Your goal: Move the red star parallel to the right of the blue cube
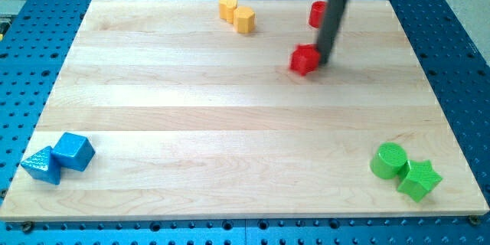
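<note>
Rod meets red star [304, 60] near the bench's [230, 122] top edge, the push toward the blue cube [74, 151] apparently just starting.

My tip [325, 61] touches the star's right side; this rig carries no jaws (nothing to open or close). The star, blurred and small, sits far from the cube at the view's bottom left; next, I judge, comes a long push down-left, stopping level with the cube's right.
</note>
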